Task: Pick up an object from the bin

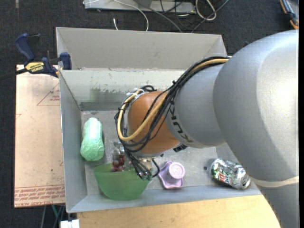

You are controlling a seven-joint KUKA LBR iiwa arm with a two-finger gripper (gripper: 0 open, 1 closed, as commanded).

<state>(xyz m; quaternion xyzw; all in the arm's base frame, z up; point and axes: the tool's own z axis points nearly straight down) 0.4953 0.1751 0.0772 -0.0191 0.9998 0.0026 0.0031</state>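
Green bowl (121,188), at the view's front-left of the grey metal bin (71,122), against the near wall; tool (123,162) low over its back rim, open or closed cannot be told. Nearby: pale green roll (92,139), upper left; purple cap-like piece (172,175), just right; crushed can (230,173), well apart.
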